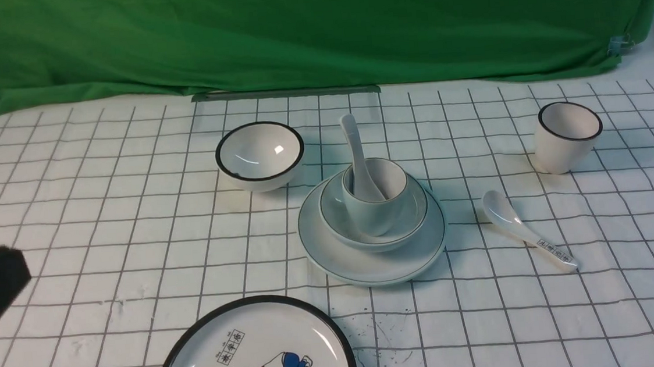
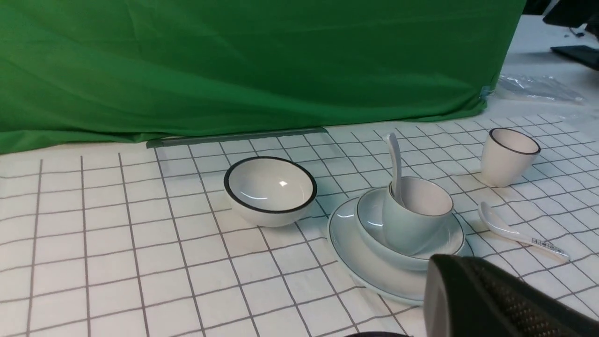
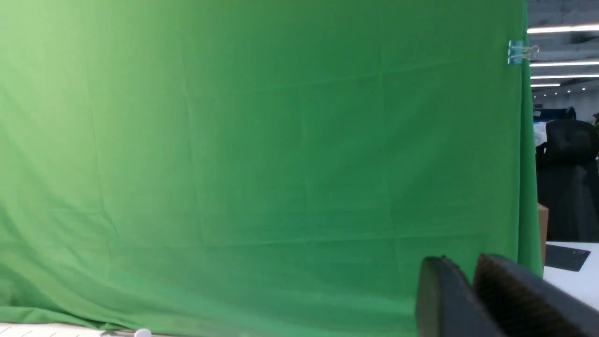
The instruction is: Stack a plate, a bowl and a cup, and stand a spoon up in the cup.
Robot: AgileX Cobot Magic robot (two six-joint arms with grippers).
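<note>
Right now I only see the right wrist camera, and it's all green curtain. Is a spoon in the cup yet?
Observer: Yes. The plain white spoon stands in the celadon cup, with its handle sticking up above the rim.
Operator: What's the cup sitting in?
Observer: It sits inside the shallow celadon bowl, and that bowl rests on the plain plate.
Operator: Is there another spoon?
Observer: Yes, a spoon with printed characters lies flat on the checked cloth to the right of the stack, not touching the plate.
</note>
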